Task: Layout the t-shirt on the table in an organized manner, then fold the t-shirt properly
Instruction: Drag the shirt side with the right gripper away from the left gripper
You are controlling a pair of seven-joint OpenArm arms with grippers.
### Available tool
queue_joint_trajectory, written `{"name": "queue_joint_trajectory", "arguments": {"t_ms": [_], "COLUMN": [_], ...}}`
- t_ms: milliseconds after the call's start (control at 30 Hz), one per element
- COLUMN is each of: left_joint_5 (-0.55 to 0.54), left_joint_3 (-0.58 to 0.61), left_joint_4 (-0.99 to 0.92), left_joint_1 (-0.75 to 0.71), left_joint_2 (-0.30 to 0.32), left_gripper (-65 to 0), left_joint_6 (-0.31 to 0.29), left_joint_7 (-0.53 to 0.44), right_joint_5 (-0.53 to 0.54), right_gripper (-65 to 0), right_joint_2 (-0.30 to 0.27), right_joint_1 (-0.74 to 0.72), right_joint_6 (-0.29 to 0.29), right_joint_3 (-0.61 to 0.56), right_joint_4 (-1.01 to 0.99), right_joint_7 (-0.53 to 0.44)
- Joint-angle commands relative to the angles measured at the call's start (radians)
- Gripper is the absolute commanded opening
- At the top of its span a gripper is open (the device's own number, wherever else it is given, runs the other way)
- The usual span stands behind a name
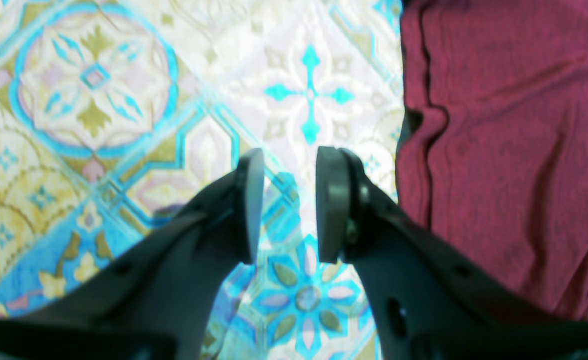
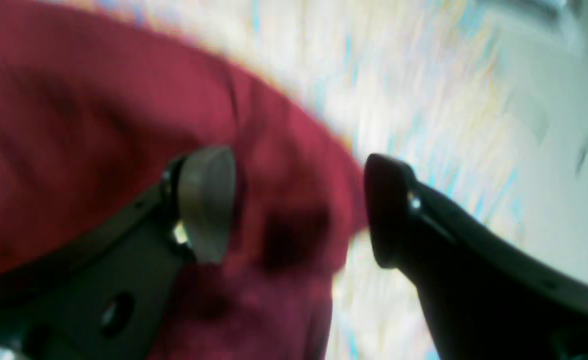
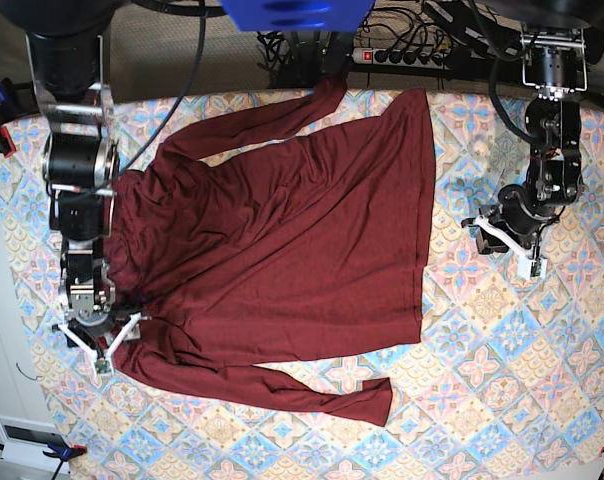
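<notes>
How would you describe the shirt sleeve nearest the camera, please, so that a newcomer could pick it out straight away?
Start with the table, covered in pastel diamond tiles, and the dark maroon t-shirt spread across its middle. Along the shirt's near edge, one long sleeve runs rightward, ending in a cuff on bare cloth. The other sleeve lies at the far edge, by the power strip.
</notes>
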State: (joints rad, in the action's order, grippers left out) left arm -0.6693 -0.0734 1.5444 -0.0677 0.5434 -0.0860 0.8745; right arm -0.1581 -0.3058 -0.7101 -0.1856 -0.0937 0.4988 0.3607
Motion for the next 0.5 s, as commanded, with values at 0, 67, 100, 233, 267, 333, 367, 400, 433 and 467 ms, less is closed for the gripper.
{"name": "queue_joint_trajectory", "arguments": {"t_ms": [0,67,100,233,267,333,367,400,433,467], "left_joint_5": [-0.007,-0.008,-0.008,-0.008,-0.008,-0.010,-0.016,-0.027,-0.039,-0.048], "left_joint_3": [-0.004,0.010,0.027,0.051,0.051,0.057,0.059,0.057,0.056,0.057], "left_joint_4": [0.028,0.043,0.055,0.110,0.118,0.123,0.118,0.115,0.115,0.115], "left_joint_1": [-0.002,-0.030,-0.031,-0.040,-0.048,-0.053,-0.051,-0.050,-0.050,-0.050], "left_joint_2": [0.016,0.014,0.014,-0.013,-0.018,-0.022,-0.030,-0.046,-0.058,-0.065], "left_gripper": [-46.5,-46.2,-46.2,-46.0,-46.0,-46.0,-46.0,-46.0,-46.0,-46.0], "left_joint_6": [-0.005,-0.024,-0.042,-0.084,-0.091,-0.108,-0.117,-0.123,-0.128,-0.130], "left_joint_7": [-0.016,0.004,0.027,0.097,0.108,0.117,0.119,0.124,0.124,0.125], "right_joint_5": [0.004,0.004,0.004,0.004,0.005,0.005,0.005,0.005,0.005,0.005], "right_gripper": [-25.1,-26.3,-27.2,-29.0,-29.0,-29.1,-29.3,-29.6,-30.2,-30.8], "right_joint_2": [-0.014,-0.014,-0.014,-0.040,-0.040,-0.042,-0.042,-0.043,-0.046,-0.057], "right_joint_1": [-0.046,0.027,0.068,0.195,0.228,0.295,0.321,0.347,0.375,0.399], "right_joint_6": [0.005,0.005,0.005,0.004,0.004,0.004,0.004,0.004,0.004,0.004], "right_joint_3": [0.001,0.010,0.010,0.010,0.010,0.012,0.012,0.012,0.013,0.015], "right_joint_4": [0.064,0.137,0.179,0.358,0.401,0.487,0.512,0.541,0.568,0.590], "right_joint_7": [-0.025,0.013,0.027,0.080,0.093,0.119,0.128,0.134,0.139,0.142]}}
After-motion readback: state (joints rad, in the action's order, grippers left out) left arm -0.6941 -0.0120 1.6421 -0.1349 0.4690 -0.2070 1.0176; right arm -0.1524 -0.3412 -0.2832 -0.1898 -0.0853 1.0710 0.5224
